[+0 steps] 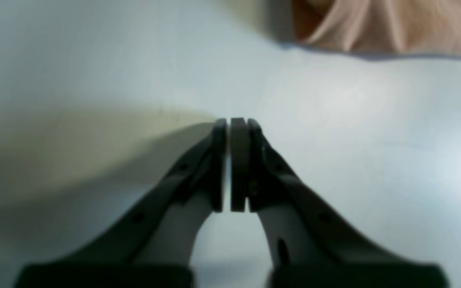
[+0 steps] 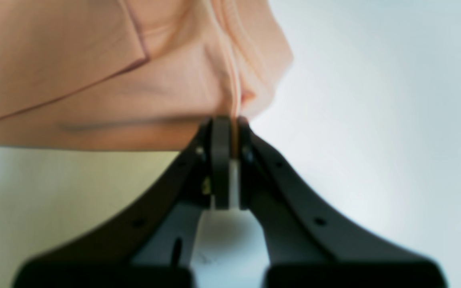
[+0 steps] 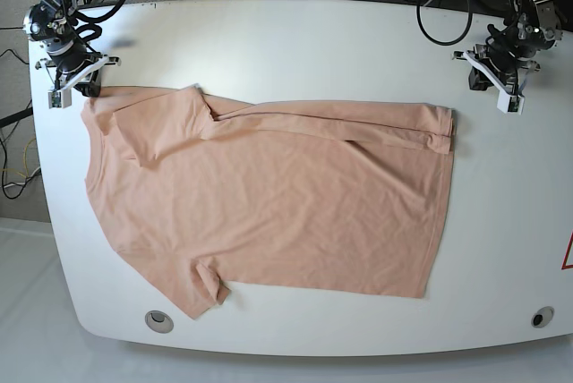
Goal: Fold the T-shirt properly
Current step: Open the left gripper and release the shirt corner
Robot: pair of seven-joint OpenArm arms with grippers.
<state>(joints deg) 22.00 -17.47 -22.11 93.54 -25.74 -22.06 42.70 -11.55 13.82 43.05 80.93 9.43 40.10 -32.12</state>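
The large peach-pink cotton T-shirt [image 3: 269, 200] lies spread on the white rounded table [image 3: 295, 43], its long axis running from one gripper across to the other. Only one long-edge strip looks folded over, so I judge most folding remains. The right gripper [image 2: 229, 120] pinches the shirt's corner between closed jaws; the left gripper [image 1: 233, 122] is closed on nothing, cloth just ahead of its tips.

From my left wrist camera the shirt [image 1: 390, 28] is only a blurred strip cut off by the top edge; my right wrist view crops it top and left, soft with blur; on the base view both arms run off the top edge, and I can make out both sets of jaws; the worktop [image 3: 295, 43] hides under cloth mid-frame.
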